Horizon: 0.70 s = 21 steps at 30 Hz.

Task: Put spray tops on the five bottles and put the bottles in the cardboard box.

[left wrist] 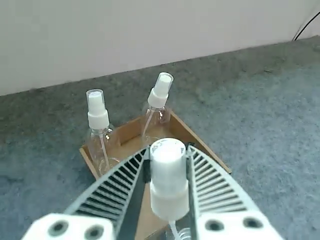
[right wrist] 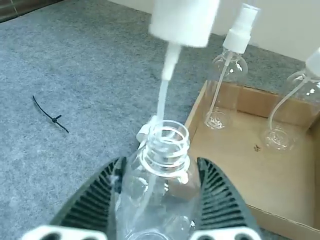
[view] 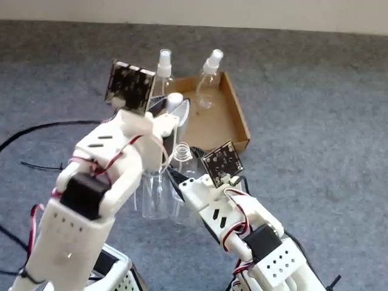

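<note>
Left gripper (left wrist: 168, 152) is clamped on a spray top (left wrist: 168, 182), held above the open bottle (right wrist: 159, 195). Right gripper (right wrist: 160, 167) pinches that bottle by its sides, just on the near side of the cardboard box (right wrist: 240, 185). The tip of the dip tube (right wrist: 162, 102) is in the neck. Risk: the tube is slanted and the cap looks off-axis, so pressing down could cross-thread it or twist the bottle in the grip. Two capped bottles (right wrist: 222, 65) stand in the box.

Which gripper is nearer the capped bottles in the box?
Left. The left gripper, holding a spray top, hangs before the capped bottles, at the edge of the box; the right gripper, gripping the open bottle, sits farther from them.
</note>
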Available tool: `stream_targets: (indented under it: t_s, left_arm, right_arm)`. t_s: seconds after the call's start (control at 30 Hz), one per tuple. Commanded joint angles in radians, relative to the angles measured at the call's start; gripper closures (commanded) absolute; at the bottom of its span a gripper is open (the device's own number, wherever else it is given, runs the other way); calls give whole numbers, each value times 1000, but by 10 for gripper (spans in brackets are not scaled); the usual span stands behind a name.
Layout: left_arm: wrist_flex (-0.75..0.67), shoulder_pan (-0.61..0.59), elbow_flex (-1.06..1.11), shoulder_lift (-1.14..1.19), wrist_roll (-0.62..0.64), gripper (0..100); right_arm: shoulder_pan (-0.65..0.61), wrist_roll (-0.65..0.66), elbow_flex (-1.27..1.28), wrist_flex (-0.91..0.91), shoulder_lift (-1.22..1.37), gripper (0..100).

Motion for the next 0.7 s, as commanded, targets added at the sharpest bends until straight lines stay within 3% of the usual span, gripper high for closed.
stream_targets:
  t_s: [0.0,0.2,0.57,0.67]
  left_arm:
    - [21,-10,24,-96,-52,937]
    - [25,36,143,-102,-158,825]
    - [26,41,-27,-104,-219,825]
    - [20,-18,-44,-99,-244,826]
  right_arm:
    - [8,-5,-82,-8,-8,995]
    - [7,-5,-107,-8,-7,995]
    - [7,-3,-96,-8,-7,995]
    - [7,-3,-96,-8,-7,995]
